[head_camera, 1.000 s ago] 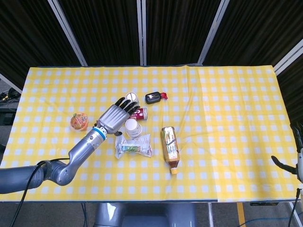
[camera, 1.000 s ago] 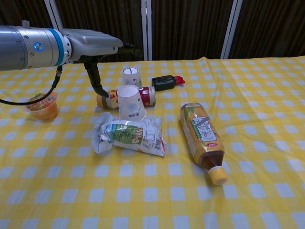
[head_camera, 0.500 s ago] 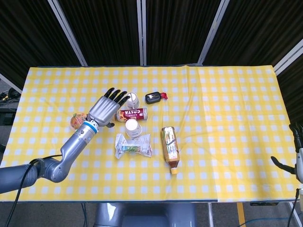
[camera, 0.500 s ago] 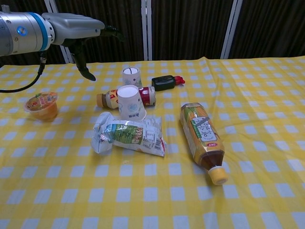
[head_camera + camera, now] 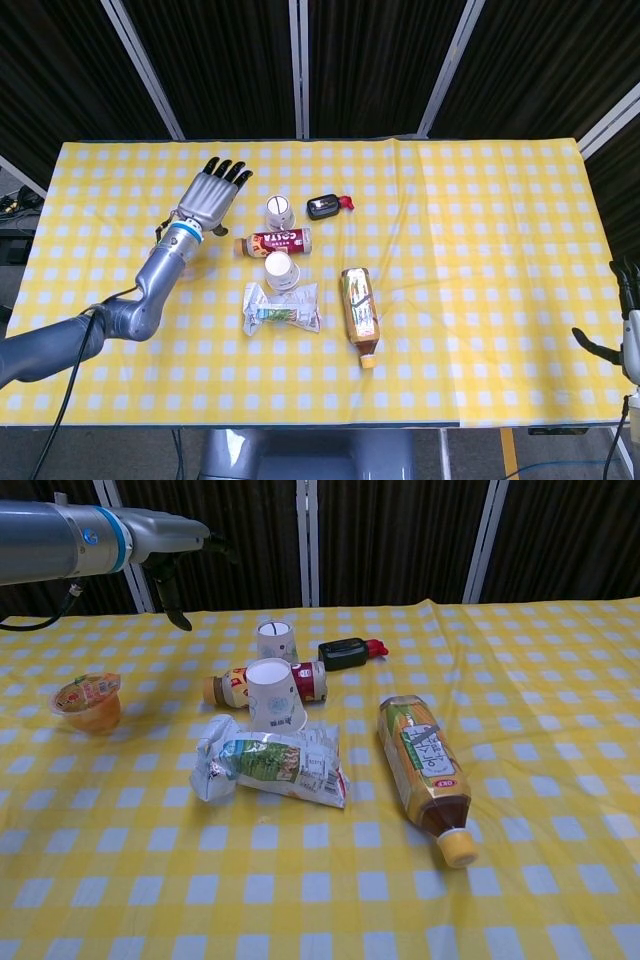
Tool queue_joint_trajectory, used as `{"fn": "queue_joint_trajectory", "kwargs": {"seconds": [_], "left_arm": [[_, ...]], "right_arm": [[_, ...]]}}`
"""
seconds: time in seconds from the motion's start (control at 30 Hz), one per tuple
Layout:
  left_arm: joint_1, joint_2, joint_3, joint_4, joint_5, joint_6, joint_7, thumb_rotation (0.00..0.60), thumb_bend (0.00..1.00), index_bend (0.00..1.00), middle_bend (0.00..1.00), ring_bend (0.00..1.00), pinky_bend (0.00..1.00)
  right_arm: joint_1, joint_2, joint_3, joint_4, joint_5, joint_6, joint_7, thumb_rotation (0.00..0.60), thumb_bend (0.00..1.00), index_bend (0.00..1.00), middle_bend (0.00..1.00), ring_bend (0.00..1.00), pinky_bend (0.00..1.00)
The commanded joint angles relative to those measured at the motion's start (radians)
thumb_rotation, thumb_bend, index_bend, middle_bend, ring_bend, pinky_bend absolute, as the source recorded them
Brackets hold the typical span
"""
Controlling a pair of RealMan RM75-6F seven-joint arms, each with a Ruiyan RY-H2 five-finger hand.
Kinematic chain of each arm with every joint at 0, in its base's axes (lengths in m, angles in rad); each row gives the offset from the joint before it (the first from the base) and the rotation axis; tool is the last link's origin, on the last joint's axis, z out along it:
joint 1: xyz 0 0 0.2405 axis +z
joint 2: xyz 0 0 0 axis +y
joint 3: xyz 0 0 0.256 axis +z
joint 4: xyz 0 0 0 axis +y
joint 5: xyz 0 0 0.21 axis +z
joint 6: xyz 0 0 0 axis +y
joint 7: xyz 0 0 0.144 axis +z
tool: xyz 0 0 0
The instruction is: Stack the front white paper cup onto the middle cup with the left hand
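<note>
Two white paper cups stand upside down on the yellow checked cloth. The front cup [image 5: 282, 270] [image 5: 274, 693] is just before a lying red drink bottle [image 5: 275, 241] [image 5: 235, 687]. The smaller-looking far cup [image 5: 279, 210] [image 5: 276, 640] stands behind that bottle. My left hand [image 5: 208, 195] [image 5: 168, 537] hovers high over the table's back left, fingers spread and holding nothing, well left of both cups. Only a sliver of my right hand [image 5: 622, 320] shows at the head view's right edge, off the table, with fingers apart.
A crumpled snack packet [image 5: 282, 307] [image 5: 268, 763] lies in front of the front cup. A tea bottle [image 5: 359, 315] [image 5: 424, 760] lies to its right. A black item with a red end [image 5: 326, 206] [image 5: 345, 652] sits beside the far cup. An orange jelly cup [image 5: 87, 700] stands at left.
My left hand has pulled away from the cups, rising and moving back and to the left, still holding nothing. Both cups and the other objects have stayed put.
</note>
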Motion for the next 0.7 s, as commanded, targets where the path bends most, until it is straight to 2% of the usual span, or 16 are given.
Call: {"fn": "queue_joint_trajectory", "kwargs": {"seconds": [0.03,0.13,0.23,0.37,0.57,0.7], "left_arm": [[-0.036,-0.054,-0.009,0.09,-0.032,-0.057,-0.011,0.6,0.13,0.18,0.0,0.0,0.0],[-0.073,-0.118,-0.016,0.201,-0.059,-0.125,-0.023,0.6,0.15,0.23,0.0,0.0,0.0],[-0.09,-0.149,-0.016,0.252,-0.065,-0.149,-0.028,0.6,0.17,0.24,0.0,0.0,0.0],[-0.114,-0.193,-0.02,0.319,-0.076,-0.178,-0.037,0.6,0.26,0.22,0.0,0.0,0.0],[-0.145,-0.245,-0.023,0.392,-0.088,-0.191,-0.033,0.6,0.26,0.16,0.0,0.0,0.0],[-0.164,-0.272,-0.023,0.43,-0.106,-0.203,-0.022,0.6,0.26,0.16,0.0,0.0,0.0]], "right_arm": [[0.002,-0.003,0.001,0.004,0.005,-0.006,-0.005,0.6,0.04,0.0,0.0,0.0,0.0],[0.005,-0.009,0.0,0.011,0.009,-0.014,-0.01,0.6,0.04,0.0,0.0,0.0,0.0],[0.005,-0.009,0.001,0.012,0.009,-0.014,-0.008,0.6,0.04,0.0,0.0,0.0,0.0],[0.004,-0.007,0.001,0.012,0.007,-0.013,0.002,0.6,0.04,0.0,0.0,0.0,0.0],[0.002,0.001,-0.001,0.004,-0.003,-0.009,0.017,0.6,0.04,0.0,0.0,0.0,0.0],[-0.002,0.008,0.001,0.0,-0.005,-0.005,0.032,0.6,0.04,0.0,0.0,0.0,0.0]]}}
